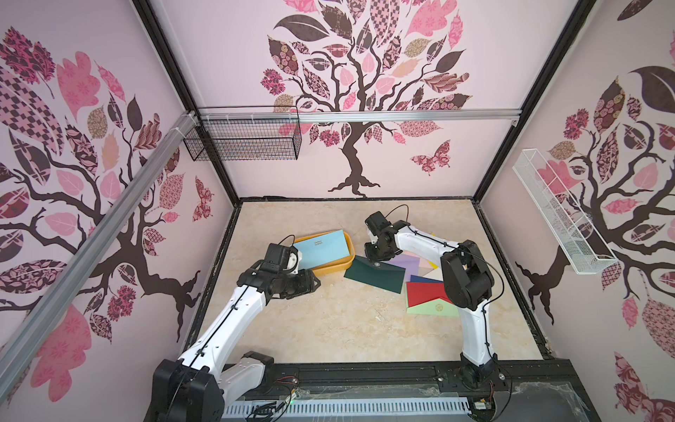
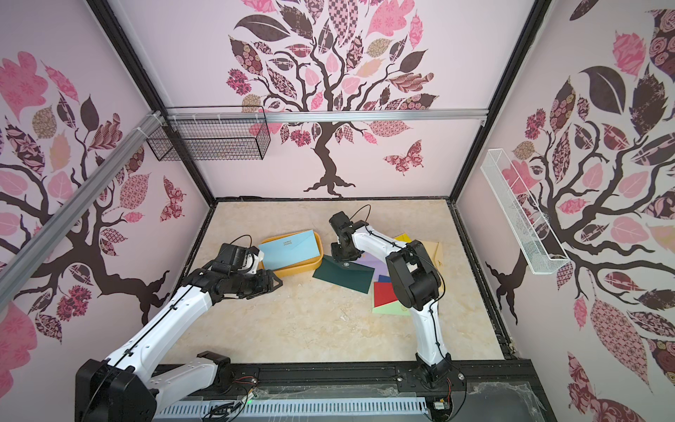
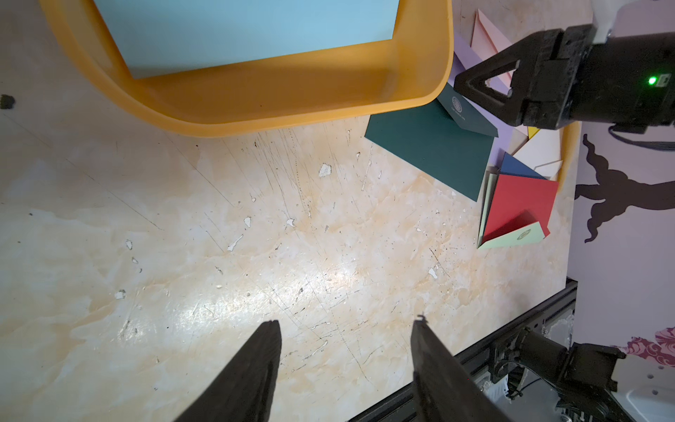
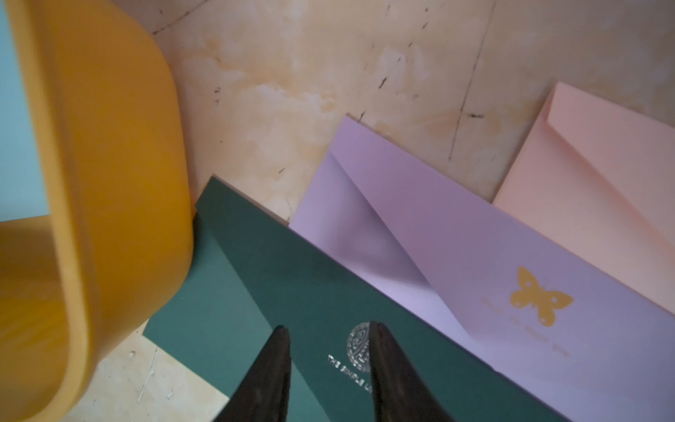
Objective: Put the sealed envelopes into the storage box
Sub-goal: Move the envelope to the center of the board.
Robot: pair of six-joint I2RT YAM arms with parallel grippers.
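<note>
The orange-yellow storage box [image 1: 330, 271] [image 2: 296, 273] lies left of centre, and a light blue envelope [image 1: 321, 249] [image 3: 248, 33] rests tilted in it. Beside its right end a dark green envelope [image 1: 376, 274] [image 4: 277, 277] tops a fan of sealed envelopes: lilac [image 4: 475, 234], pink [image 4: 602, 164], red [image 1: 425, 294], pale green [image 1: 434, 310]. My right gripper [image 1: 371, 253] [image 4: 328, 326] is low over the green envelope's flap tip, its jaws narrow but still apart either side of the silver emblem. Open and holding nothing, my left gripper [image 1: 314, 283] [image 3: 346, 321] hovers above bare table in front of the box.
A black wire basket [image 1: 244, 139] hangs on the back wall's left side, and a white wire basket [image 1: 559, 215] hangs on the right wall. A black rail [image 1: 365, 372] runs along the table's front edge. My right arm covers part of the envelope pile.
</note>
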